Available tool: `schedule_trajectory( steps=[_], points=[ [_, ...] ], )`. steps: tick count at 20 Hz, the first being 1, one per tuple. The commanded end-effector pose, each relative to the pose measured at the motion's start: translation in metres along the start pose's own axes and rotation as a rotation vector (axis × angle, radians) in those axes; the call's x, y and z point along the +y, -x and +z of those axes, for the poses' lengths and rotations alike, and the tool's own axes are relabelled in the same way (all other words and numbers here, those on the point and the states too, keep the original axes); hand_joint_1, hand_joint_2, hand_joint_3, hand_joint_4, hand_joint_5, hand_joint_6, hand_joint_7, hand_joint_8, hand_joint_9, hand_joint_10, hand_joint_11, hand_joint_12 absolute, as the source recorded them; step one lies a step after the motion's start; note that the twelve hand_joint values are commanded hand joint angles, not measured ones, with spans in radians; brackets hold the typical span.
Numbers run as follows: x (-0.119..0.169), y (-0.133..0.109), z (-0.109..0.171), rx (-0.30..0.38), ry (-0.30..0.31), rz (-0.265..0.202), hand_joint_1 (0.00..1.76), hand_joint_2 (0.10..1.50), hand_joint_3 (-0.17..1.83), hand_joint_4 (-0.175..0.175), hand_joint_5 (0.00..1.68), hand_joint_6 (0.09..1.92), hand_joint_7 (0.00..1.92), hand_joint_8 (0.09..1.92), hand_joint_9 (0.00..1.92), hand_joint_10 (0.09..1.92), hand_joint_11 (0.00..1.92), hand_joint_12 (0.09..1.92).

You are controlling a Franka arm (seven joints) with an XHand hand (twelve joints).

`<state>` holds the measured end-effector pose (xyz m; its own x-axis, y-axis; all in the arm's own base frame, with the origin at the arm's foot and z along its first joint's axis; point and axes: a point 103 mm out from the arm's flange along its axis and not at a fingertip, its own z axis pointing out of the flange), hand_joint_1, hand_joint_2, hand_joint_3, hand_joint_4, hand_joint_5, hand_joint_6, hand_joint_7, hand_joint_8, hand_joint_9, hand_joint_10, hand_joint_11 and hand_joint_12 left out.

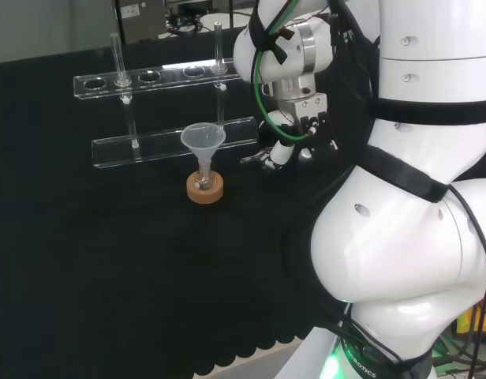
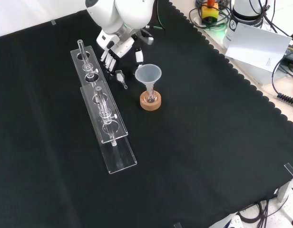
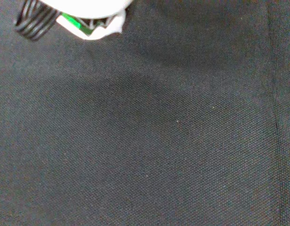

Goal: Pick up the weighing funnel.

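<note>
Black cloth [image 2: 194, 156] covers your surface [image 2: 51, 180]. Nearest you in the front view is the end of a clear rack [image 2: 119, 159] with glass tubes [image 2: 84, 56] standing in it, and the rack runs away toward the arm. To its right in that view the funnel [image 2: 148, 76] stands mouth up with its stem in a small flask [image 2: 151, 96] on a cork ring [image 2: 150, 103]. Just beyond, between funnel and rack, you will find the weighing funnel [image 2: 121, 78], a small clear piece low at the cloth with its narrow end toward the camera. The hand [image 2: 119, 46] hangs right behind it, with fingers [image 2: 106, 56] pointing down on the rack side and thumb [image 2: 139, 56] on the funnel side, spread apart and curled round nothing. The weighing funnel sits at the near mouth of that gap; you cannot tell whether a fingertip touches it. From the head view it pokes out to the left of the hand.
</note>
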<state>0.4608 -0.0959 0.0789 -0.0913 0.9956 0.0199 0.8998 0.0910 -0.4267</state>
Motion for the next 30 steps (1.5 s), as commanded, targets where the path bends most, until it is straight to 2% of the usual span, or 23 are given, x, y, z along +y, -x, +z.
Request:
schedule_trajectory(
  steps=[1,10,15,19,30],
  points=[
    [0.0060,0.0001,0.0052,0.004,-0.002,-0.007,0.93,0.60,0.71,-0.039,0.48,0.58,0.44,0.66,0.57,0.56,0.31,1.34],
    [0.0095,-0.0027,0.0096,-0.005,0.010,0.003,0.94,0.61,0.71,-0.036,0.51,0.61,0.44,0.67,0.58,0.57,0.32,1.34],
    [0.0105,-0.0015,0.0109,-0.011,0.023,0.009,0.95,0.61,0.71,-0.026,0.54,0.74,0.45,0.67,0.59,0.56,0.33,1.33],
    [0.0107,-0.0002,0.0104,-0.011,0.049,0.013,0.96,0.61,0.71,-0.026,0.54,0.78,0.48,0.68,0.61,0.56,0.33,1.33],
    [0.0105,0.0009,0.0120,-0.001,0.054,0.022,0.99,0.62,0.72,-0.020,0.56,0.85,0.57,0.69,0.69,0.55,0.37,1.32]
  ],
)
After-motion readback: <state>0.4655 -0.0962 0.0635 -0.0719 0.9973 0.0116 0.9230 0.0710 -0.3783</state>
